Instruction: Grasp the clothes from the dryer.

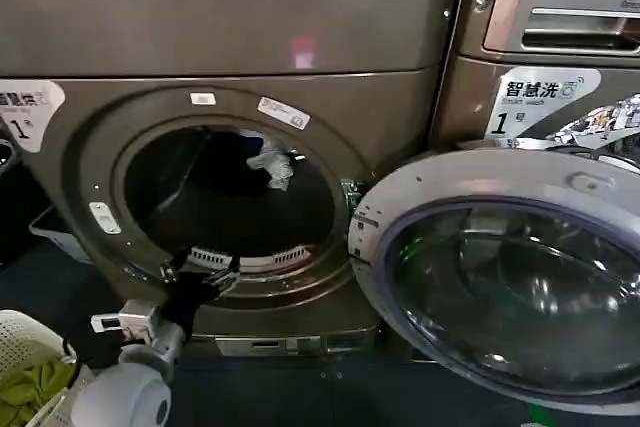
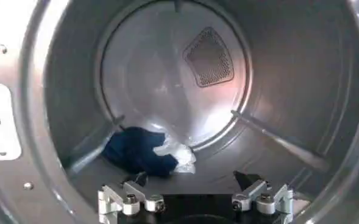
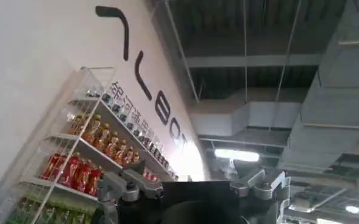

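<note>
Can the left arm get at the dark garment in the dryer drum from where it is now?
Probably yes. The left gripper sits open at the porthole's lower rim, the door is swung wide, and nothing lies between it and the dark navy garment beside the white cloth on the drum floor.

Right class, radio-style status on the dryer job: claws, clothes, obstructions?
Left claw open at dryer porthole rim. Clothes on drum floor, ungrasped. Right claw open, pointing ceilingward. Door swung clear.
</note>
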Controlling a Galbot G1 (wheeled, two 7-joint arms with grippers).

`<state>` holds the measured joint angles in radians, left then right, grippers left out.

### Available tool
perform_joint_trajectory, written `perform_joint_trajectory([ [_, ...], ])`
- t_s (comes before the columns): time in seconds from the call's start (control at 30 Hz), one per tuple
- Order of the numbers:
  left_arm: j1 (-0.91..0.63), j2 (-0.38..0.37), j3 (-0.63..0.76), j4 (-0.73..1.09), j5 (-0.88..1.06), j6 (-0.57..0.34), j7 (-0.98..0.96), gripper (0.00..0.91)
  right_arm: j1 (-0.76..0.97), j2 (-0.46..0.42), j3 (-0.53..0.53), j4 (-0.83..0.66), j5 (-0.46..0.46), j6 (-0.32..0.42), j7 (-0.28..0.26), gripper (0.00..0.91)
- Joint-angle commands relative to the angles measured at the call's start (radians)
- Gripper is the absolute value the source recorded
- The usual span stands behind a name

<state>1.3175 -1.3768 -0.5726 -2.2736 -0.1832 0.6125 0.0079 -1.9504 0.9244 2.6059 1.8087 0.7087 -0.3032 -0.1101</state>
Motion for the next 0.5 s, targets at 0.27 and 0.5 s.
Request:
perform_joint_trajectory([
  [0.27,-0.008,-0.002,0.001,0.006,0.0,0.0,0.0,0.907,0.003,0.0,-0.002,0.004,-0.002,0.0,-0.002,0.907],
  [0.5,-0.01,-0.003,0.0,0.008,-0.001,0.0,0.001,0.907,0.003,-0.002,0.001,0.004,-0.001,0.0,-0.001,0.907],
])
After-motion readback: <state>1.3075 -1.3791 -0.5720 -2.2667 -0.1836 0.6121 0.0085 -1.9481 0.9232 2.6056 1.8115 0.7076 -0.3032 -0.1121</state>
